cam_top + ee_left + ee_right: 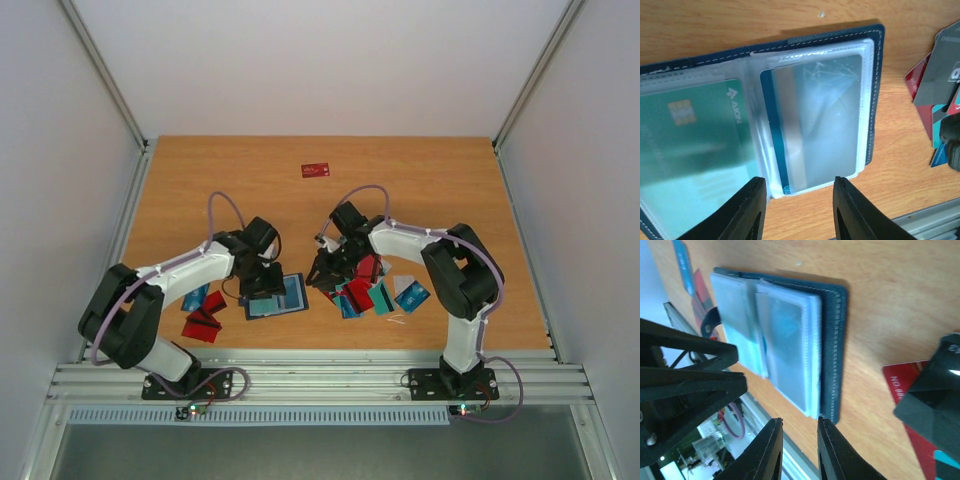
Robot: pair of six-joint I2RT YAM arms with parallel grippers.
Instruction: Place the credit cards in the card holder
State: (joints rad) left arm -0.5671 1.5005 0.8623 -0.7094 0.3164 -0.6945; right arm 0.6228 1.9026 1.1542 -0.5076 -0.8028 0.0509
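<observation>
Evidently a step between insertions is reached: the card holder [875, 75] is laid open on the bench [420, 180] under the left pincer [797, 200], parted and empty. The right pincer [800, 440], narrowly parted, is empty too. Next, the card holder must be gripped.

I see bright, even light from overhead; the card holder [874, 100] throws only a thin soft shadow along its far edge. White glare hazes its clear sleeves (worst in my left wrist view), and the left gripper [799, 181] just in front of it looks sharp.
</observation>
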